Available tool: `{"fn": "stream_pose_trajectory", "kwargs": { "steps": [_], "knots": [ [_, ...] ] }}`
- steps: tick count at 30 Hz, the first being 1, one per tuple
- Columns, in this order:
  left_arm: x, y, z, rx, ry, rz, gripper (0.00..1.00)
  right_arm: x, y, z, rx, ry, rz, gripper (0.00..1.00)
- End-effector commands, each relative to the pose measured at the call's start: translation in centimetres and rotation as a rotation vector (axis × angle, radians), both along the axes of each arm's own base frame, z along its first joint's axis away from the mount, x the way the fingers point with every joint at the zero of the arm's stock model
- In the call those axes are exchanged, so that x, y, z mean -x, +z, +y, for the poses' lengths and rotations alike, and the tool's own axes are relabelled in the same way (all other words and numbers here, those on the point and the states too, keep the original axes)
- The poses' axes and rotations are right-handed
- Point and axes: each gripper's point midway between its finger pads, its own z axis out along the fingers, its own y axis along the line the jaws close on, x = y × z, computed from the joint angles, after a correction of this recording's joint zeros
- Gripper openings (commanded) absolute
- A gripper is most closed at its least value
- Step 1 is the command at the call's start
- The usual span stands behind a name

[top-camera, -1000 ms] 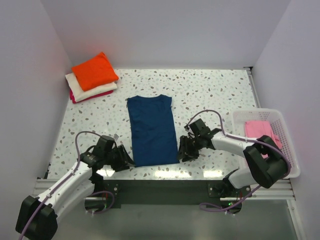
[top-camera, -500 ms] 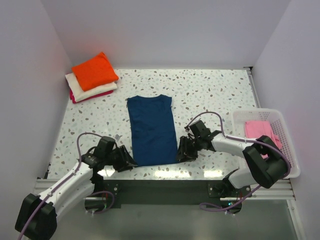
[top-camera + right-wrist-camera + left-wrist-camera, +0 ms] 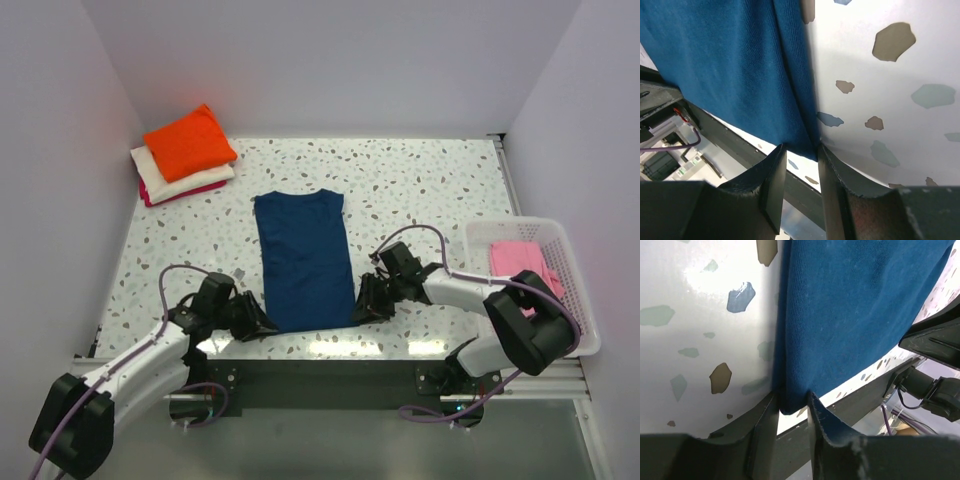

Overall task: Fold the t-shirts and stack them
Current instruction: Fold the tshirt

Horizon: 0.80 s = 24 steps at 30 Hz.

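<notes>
A navy blue t-shirt [image 3: 303,262] lies flat and folded into a long strip at mid-table, its hem at the near edge. My left gripper [image 3: 262,322] sits at the near left corner of the shirt [image 3: 850,315]. Its narrowly open jaws [image 3: 792,407] straddle that corner. My right gripper [image 3: 362,305] is at the near right corner, where its jaws [image 3: 802,152] stand narrowly open on either side of the blue cloth [image 3: 740,65]. Folded orange [image 3: 190,142], cream [image 3: 212,179] and magenta [image 3: 160,198] t-shirts are stacked at the far left.
A white slotted basket [image 3: 585,300] stands at the right edge with a pink t-shirt [image 3: 522,262] inside. The dark front rail of the table [image 3: 320,365] runs just below both grippers. White walls close in the left, back and right sides.
Both grippers have stayed at the near corners of the navy shirt, and their jaws have narrowed around the cloth.
</notes>
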Motion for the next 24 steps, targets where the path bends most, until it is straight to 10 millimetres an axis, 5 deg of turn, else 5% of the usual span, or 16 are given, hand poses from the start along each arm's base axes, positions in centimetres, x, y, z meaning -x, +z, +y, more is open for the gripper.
{"fn": "stream_pose_trajectory", "kwargs": {
  "steps": [1, 11, 20, 24],
  "knots": [
    [0.0, -1.1, 0.2, -0.023, 0.013, -0.001, 0.33, 0.4, -1.3, -0.6, 0.035, -0.019, 0.008, 0.35],
    [-0.1, -0.4, -1.0, 0.002, 0.008, -0.015, 0.0, 0.2, -0.1, -0.6, 0.014, -0.016, -0.027, 0.04],
    [1.8, 0.9, -1.6, -0.017, -0.031, -0.008, 0.0, 3.2, 1.6, -2.3, -0.015, 0.048, -0.072, 0.0],
    [2.7, 2.4, -1.8, -0.021, -0.048, -0.006, 0.0, 4.4, 4.0, -2.6, -0.07, 0.08, -0.147, 0.0]
  ]
}}
